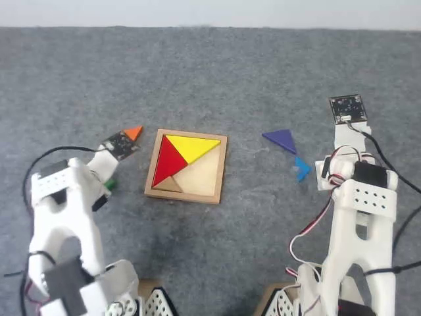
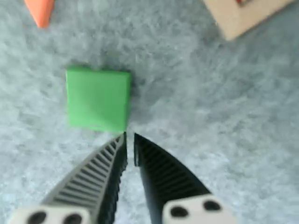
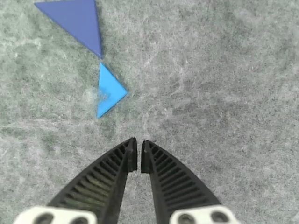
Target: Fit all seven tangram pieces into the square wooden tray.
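Observation:
The square wooden tray (image 1: 185, 195) lies mid-table with a red triangle (image 1: 168, 161), a yellow triangle (image 1: 193, 146) and a tan triangle (image 1: 168, 185) inside it. An orange piece (image 1: 133, 133) lies left of the tray. A green square (image 2: 98, 99) lies on the mat just ahead of my left gripper (image 2: 129, 137), which is shut and holds nothing. On the right, a purple triangle (image 3: 74, 21) and a small light-blue triangle (image 3: 109, 91) lie tip to tip. My right gripper (image 3: 138, 142) is shut and hovers short of the blue one, a little to its side.
Grey felt covers the whole table. The left arm (image 1: 66, 197) stands left of the tray, hiding most of the green square (image 1: 109, 185) in the high view. The right arm (image 1: 358, 191) stands beside the blue triangle (image 1: 302, 168). A corner of the tray (image 2: 243, 16) is visible in the left wrist view.

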Available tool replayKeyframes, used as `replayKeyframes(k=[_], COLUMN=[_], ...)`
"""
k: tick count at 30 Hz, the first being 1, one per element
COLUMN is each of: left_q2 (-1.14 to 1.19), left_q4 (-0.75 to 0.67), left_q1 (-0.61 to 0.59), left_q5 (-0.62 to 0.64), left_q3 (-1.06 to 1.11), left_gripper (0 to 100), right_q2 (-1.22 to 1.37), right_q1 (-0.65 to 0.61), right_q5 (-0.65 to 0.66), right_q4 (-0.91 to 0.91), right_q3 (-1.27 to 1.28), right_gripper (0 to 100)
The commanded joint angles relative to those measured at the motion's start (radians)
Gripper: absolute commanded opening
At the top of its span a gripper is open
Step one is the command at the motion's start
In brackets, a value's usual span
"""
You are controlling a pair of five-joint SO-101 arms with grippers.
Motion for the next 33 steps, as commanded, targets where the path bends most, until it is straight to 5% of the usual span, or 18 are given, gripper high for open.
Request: replayKeyframes(k=[1, 5, 16, 33], left_q2=[-0.078, -0.064, -0.025, 0.611], left_q4=[-0.009, -0.049, -0.055, -0.146], left_q1=[0.003, -0.003, 0.005, -0.002], left_q5=[-0.011, -0.003, -0.009, -0.023], left_q3=[-0.002, -0.024, -0.163, -0.479], left_gripper=[4, 19, 23, 22], right_q2=[-0.001, -0.001, -0.001, -0.001], right_q1=[0.012, 0.012, 0.012, 0.012], right_q5=[0.002, 0.002, 0.002, 0.002], right_q4=[-0.016, -0.013, -0.013, -0.019], right_q3=[-0.011, -0.011, -0.011, -0.011], right_gripper=[2.9, 3.0, 3.0, 3.0])
